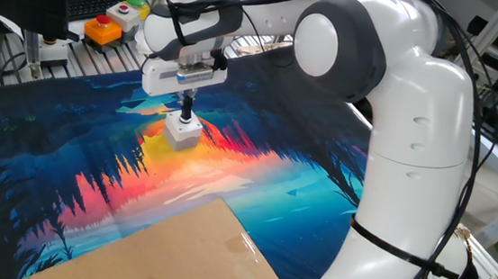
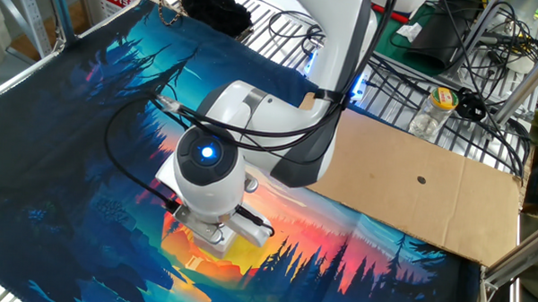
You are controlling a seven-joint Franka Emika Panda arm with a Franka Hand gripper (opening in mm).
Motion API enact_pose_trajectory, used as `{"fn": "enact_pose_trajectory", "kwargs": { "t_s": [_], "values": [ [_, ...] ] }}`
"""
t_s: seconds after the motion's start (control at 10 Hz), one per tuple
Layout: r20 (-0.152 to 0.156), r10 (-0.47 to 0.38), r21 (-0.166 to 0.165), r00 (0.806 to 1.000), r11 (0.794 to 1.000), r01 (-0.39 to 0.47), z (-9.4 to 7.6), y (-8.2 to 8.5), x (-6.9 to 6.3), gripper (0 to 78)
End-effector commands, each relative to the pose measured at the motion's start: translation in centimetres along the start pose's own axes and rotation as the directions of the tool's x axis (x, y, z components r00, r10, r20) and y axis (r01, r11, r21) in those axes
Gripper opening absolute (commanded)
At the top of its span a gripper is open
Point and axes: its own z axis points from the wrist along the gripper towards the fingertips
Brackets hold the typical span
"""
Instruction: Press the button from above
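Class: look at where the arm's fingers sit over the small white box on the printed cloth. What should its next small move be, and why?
Probably a short straight lift upward. In one fixed view the gripper stands upright directly over the small white box, its tip at the box's top where the button would be, so no sideways correction looks needed. Whether the button is already pressed cannot be told; the other view hides it behind the arm.

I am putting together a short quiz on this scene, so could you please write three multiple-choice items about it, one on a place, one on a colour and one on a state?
1. Where is the small white box?
A. on the cardboard sheet
B. on the colourful mat
C. on the metal rack

2. What colour is the button on the orange-yellow box?
A. red
B. blue
C. white

3. Where is the gripper?
A. directly above the white box
B. over the cardboard
C. beside the keyboard

Key: 1 B, mat lies under it; 2 A, red cap shows; 3 A, fingers point down onto the box top.
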Motion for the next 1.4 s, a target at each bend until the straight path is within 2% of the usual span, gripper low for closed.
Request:
{"fn": "enact_pose_trajectory", "kwargs": {
  "t_s": [0.1, 0.3, 0.5, 0.8, 1.2, 1.3, 1.4],
  "values": [
    [-0.023, -0.005, 0.019, 1.0, 1.0, 0.006, 4.5, 0.2, 0.8, 0.0],
    [-0.053, -0.003, 0.017, 0.999, 1.0, 0.004, 1.8, 0.1, 1.7, 0.0],
    [-0.1, -0.006, 0.014, 0.995, 1.0, 0.008, -2.3, 0.0, 2.1, 0.0],
    [-0.115, -0.004, 0.016, 0.993, 1.0, 0.006, -6.1, 0.0, 1.8, 0.0],
    [-0.112, -0.006, 0.014, 0.994, 1.0, 0.007, -7.8, 0.4, 2.4, 0.0],
    [-0.109, -0.008, -0.019, 0.994, 1.0, 0.006, -9.1, 0.1, 2.8, 0.0],
    [-0.063, -0.017, -0.062, 0.998, 0.998, 0.013, -9.7, -0.2, 3.2, 0.0]
  ]
}}
